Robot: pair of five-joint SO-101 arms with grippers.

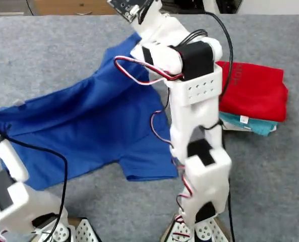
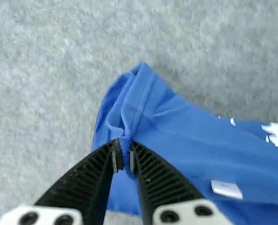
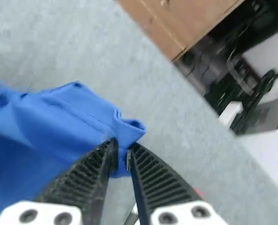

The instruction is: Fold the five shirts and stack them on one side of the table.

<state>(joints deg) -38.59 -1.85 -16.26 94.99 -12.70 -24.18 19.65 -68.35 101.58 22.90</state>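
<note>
The left gripper [image 2: 123, 158] has its black ribbed jaws pressed together on a bunched fold at the edge of the blue shirt [image 2: 190, 140], so the cloth rises in a small peak just beyond the tips. The right gripper [image 3: 119, 153] likewise pinches the shirt, its jaws nearly closed on a folded corner of the hem.

In the high view the blue shirt lies opened out over the left and middle of the table [image 1: 48, 50], which has a grey felt-like surface. One short sleeve points toward the near edge, and a far corner is drawn up toward the back of the table. A small white label [image 2: 227, 189] and part of a white print [image 2: 277, 131] show on the cloth in the left wrist view.

At the right side of the table, apart from the blue shirt, a folded red shirt [image 1: 255, 88] rests on top of a folded teal shirt [image 1: 255, 125].

The right arm [image 1: 197, 96] stretches up the middle of the high view across the blue shirt's right part. The left arm [image 1: 10, 201] sits at the near left corner. A piece of wooden furniture [image 3: 176, 23] stands beyond the table's far edge.
</note>
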